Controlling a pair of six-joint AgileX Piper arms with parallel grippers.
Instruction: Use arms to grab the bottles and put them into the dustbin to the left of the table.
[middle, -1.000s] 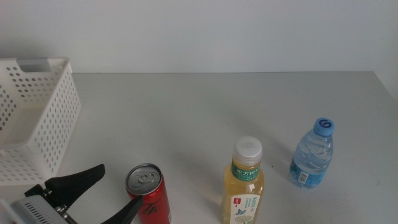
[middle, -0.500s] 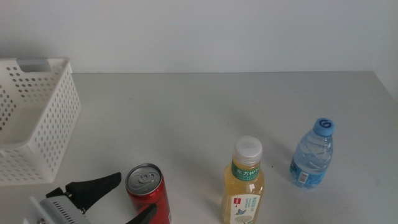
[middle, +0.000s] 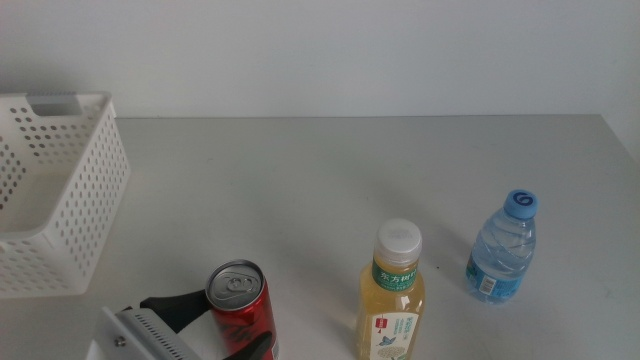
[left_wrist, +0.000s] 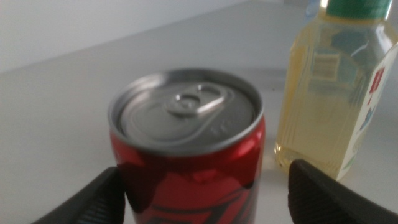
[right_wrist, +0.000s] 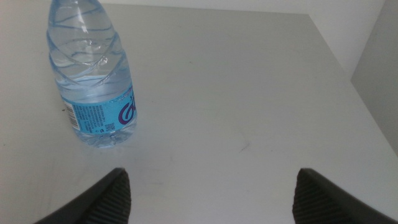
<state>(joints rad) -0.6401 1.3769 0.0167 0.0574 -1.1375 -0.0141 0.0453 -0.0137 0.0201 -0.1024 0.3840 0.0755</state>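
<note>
At 7 o'clock on bench (middle: 330, 170), left pincer (left_wrist: 205, 186) spread wide, jaws flanking red can (middle: 240, 308), one touching it. Advice: centre can, close squarely mid-body, lift straight. Dustbin (middle: 70, 200) at 10 o'clock. Right pincer (right_wrist: 208, 193) wide, empty, near water bottle (right_wrist: 93, 81).

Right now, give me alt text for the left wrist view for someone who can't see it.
A red soda can stands upright between the open jaws of the left gripper, silver top showing. A yellow-drink bottle stands just beyond it on the grey table.
</note>
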